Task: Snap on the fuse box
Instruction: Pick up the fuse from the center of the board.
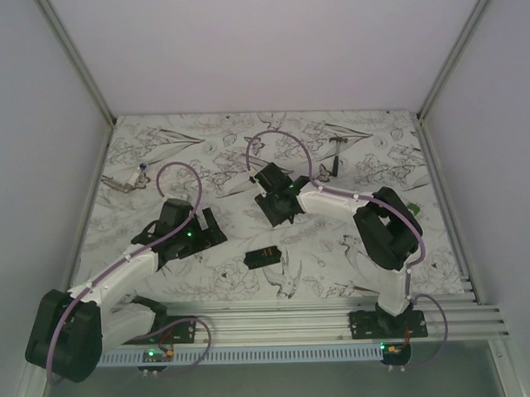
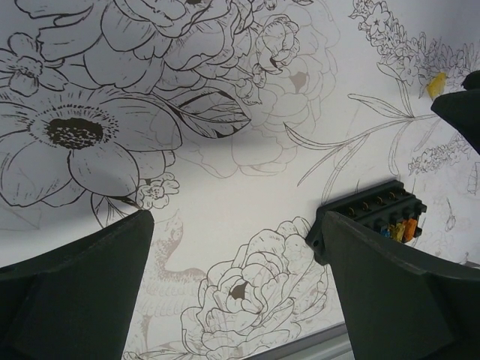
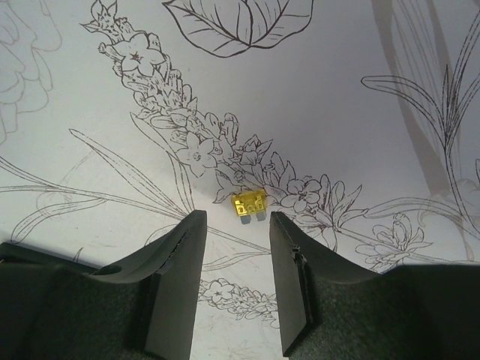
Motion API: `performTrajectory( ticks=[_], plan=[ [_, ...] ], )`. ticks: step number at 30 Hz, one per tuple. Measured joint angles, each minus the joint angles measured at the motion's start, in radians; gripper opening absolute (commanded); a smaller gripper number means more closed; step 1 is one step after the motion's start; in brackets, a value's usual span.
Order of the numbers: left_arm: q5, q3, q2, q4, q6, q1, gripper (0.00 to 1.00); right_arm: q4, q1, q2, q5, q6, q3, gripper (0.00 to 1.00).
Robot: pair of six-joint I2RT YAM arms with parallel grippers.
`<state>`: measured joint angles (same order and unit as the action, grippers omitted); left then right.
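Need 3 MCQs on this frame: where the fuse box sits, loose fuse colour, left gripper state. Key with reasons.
1. Where is the fuse box?
A. flat on the table between the two arms
B. lifted in the air
C. against the far wall

2. What colour is the loose fuse just ahead of the right gripper?
A. red
B. yellow
C. green

3. How does the left gripper stand?
A. shut on the fuse box
B. shut, empty
C. wide open, empty

Key:
1 A: the top view shows it lying on the table between the arms.
2 B: the right wrist view shows a yellow blade fuse on the table.
3 C: its fingers stand far apart, with only table between them.
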<state>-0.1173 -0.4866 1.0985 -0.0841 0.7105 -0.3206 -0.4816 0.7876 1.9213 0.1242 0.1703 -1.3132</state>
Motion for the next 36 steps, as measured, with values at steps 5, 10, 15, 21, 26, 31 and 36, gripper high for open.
performTrajectory(
  ticks=[5,10,15,21,26,31,36],
  plan=[
    [-0.015,0.0,0.0,0.0,0.0,0.0,1.0,0.0,-0.018,0.015,-0.032,-0.052,-0.011,0.45],
    [-0.021,0.0,0.0,0.0,0.0,0.0,0.99,0.0,-0.026,0.031,-0.048,-0.081,-0.025,0.44],
    [-0.024,0.0,0.0,0.0,0.0,0.0,1.0,0.0,-0.027,0.051,-0.055,-0.091,-0.034,0.4],
    [-0.029,0.0,0.0,0.0,0.0,0.0,0.99,-0.002,-0.027,0.063,-0.063,-0.098,-0.034,0.38],
    [-0.039,0.0,-0.002,0.0,0.0,0.0,1.0,-0.005,-0.027,0.063,-0.069,-0.106,-0.034,0.35],
    [-0.047,0.0,-0.016,0.001,0.0,0.0,0.99,-0.008,-0.027,0.063,-0.071,-0.106,-0.034,0.32],
    [-0.065,0.006,-0.046,0.011,0.0,-0.005,0.97,-0.012,-0.027,0.061,-0.07,-0.077,-0.033,0.28]
  ],
)
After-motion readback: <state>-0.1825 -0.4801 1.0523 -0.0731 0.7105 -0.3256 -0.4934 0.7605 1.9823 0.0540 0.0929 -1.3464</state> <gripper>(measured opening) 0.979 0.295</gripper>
